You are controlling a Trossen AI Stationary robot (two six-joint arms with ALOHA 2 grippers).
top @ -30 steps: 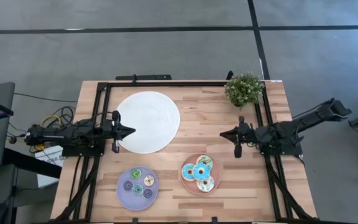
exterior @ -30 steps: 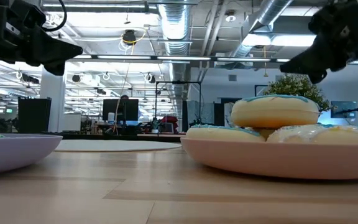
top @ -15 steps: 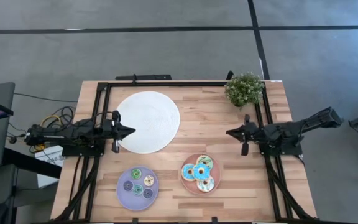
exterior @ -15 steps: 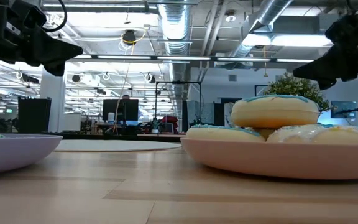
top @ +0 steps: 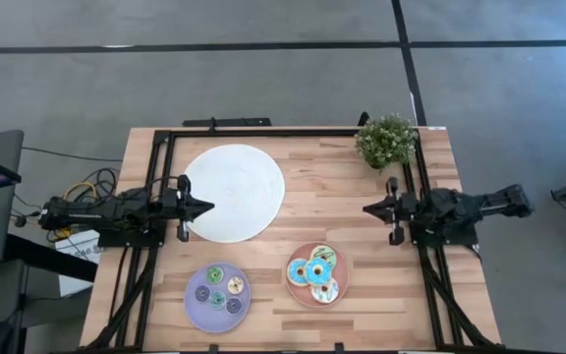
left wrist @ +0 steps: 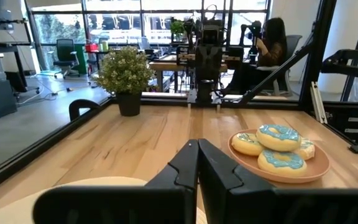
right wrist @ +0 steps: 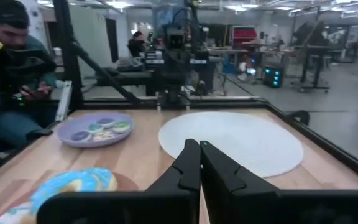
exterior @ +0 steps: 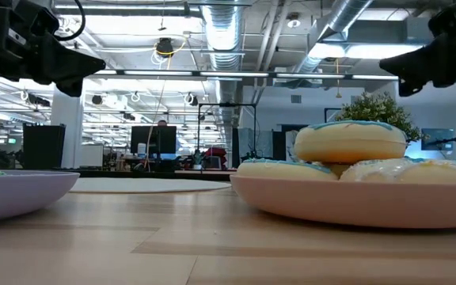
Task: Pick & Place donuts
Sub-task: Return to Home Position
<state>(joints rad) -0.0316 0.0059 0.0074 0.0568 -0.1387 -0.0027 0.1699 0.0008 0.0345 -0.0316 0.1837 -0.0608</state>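
Left gripper (top: 208,207) hovers at the big white disc's (top: 239,187) left edge, fingers pressed together, empty. Small iced toy donuts (top: 216,286) lie on the flat lilac plate (top: 191,298), and larger donuts (top: 314,274) on the pink plate (top: 292,289). Right gripper (top: 367,208), likewise closed and empty, hangs right of both plates. Homing seems the step in hand, and it needs only a fold-back clear of them.

- On the table (top: 332,187), a large disc (top: 234,193) lies left of the middle, toward the back
- A potted plant (top: 386,141) stands at the back right corner
- Two plates sit side by side near the front edge, apart from each other: the left plate (top: 209,317) in front of the disc, the right plate (top: 295,291) to its right
- Five small donuts (top: 218,299) lie on the left plate
- Four larger donuts (top: 317,275) lie on the right plate, one resting on top of the others
- The left gripper (top: 209,207) is over the disc's left rim
- The right gripper (top: 367,208) is to the right of the disc, in front of the plant
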